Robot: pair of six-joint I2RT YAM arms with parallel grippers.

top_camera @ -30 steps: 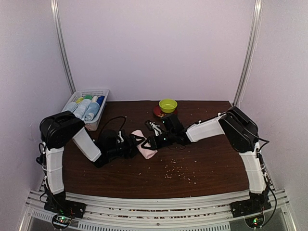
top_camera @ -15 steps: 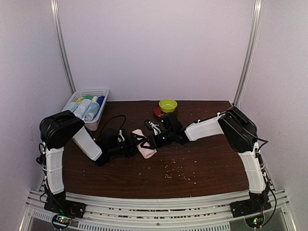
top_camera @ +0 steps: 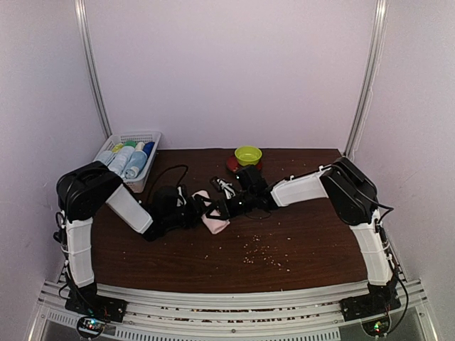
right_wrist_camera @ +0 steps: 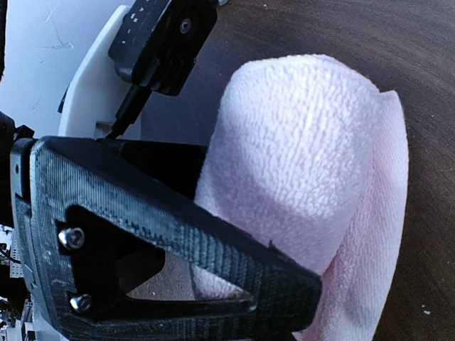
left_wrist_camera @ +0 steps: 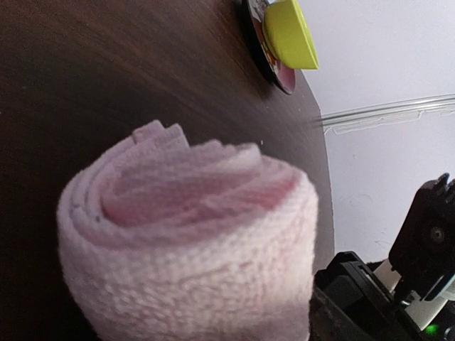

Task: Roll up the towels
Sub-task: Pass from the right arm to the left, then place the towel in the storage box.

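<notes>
Dark worktop (top_camera: pixel 298 234): the pink towel (top_camera: pixel 213 220) lies mid-worktop, rolled up, with its spiral end facing my left wrist camera. My left hand (top_camera: pixel 193 212) is at the roll's left end, touching or just beside it; I can't tell whether it's open or closed. My right hand (top_camera: pixel 222 208) is on the roll's right side and nipped onto the towel, with one finger (right_wrist_camera: pixel 178 241) flat against the terry.

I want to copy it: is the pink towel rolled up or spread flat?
Rolled up. The pink towel shows spiral layers at its end.
</notes>
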